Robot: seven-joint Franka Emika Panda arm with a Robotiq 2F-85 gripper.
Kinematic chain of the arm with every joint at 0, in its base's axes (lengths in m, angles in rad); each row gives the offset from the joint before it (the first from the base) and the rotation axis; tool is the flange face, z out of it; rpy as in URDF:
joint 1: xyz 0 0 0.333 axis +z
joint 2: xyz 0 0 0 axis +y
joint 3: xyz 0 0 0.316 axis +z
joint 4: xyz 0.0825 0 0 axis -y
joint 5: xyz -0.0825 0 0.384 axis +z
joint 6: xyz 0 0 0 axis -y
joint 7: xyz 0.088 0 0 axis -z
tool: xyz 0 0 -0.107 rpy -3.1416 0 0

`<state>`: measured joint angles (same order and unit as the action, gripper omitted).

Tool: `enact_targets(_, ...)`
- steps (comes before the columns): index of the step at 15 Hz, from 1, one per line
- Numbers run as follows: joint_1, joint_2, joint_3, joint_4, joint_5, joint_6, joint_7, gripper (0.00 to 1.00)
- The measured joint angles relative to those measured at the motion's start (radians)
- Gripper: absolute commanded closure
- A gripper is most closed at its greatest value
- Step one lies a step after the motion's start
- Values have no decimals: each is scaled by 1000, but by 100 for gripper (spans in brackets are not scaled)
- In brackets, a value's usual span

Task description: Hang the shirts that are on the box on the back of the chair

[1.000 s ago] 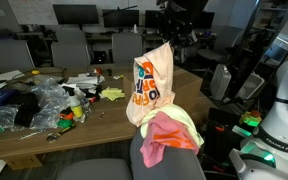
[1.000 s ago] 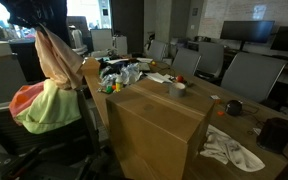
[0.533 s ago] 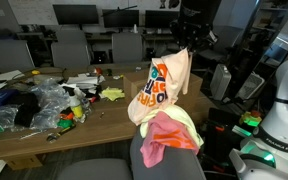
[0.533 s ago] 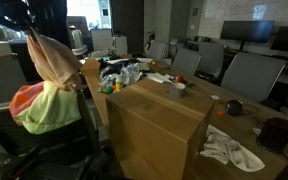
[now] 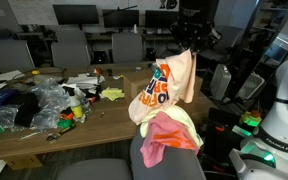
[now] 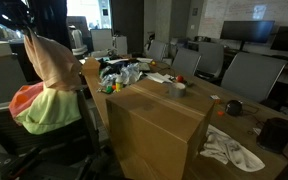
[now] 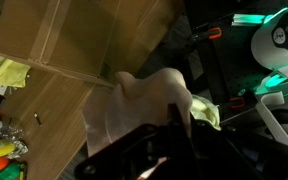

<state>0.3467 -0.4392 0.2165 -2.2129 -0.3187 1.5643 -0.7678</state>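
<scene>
Peach-cream soft shirt with an orange and dark print (image 5: 162,88) up in the air, dangling just above the top edge of the grey fabric office chair (image 5: 174,166). Pinched at its uppermost fold by the black Robotiq gripper (image 5: 187,46), fingers clenched on the fabric. From the opposite side, the same shirt (image 6: 47,60) as a plain peach drape, print turned away. In the wrist view, a pale bunch of it (image 7: 144,105) right in front of the dark fingers (image 7: 134,152).

Directly below, draped over the chair's top edge and touching each other: coral-pink soft shirt (image 5: 160,137) and pale yellow soft shirt (image 5: 190,131). Lower end of the hanging shirt reaching down to them; touching or apart, cannot tell.

Just beside the chair, large plain brown cardboard box (image 6: 154,125). Near it, crumpled white cloth (image 6: 229,150) on a tabletop.

Further out, long wooden table (image 5: 44,138). Heap of plastic bags and small colourful clutter (image 5: 34,100) at the end away from the chair, small bright yellow scrap (image 5: 112,94) near the table's middle. At the scene's edge, white robot base with a green light (image 5: 280,120).
</scene>
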Motion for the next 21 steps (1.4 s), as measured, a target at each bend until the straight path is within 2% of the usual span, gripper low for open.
enact_targets(13, 2, 50, 3, 50, 0, -46, -8, 99)
enact_targets(14, 2, 50, 3, 50, 0, -49, -8, 71)
enact_targets(15, 2, 50, 3, 51, 0, -51, -7, 70)
enact_targets(21, -3, 50, -4, 66, 15, -78, 30, 25)
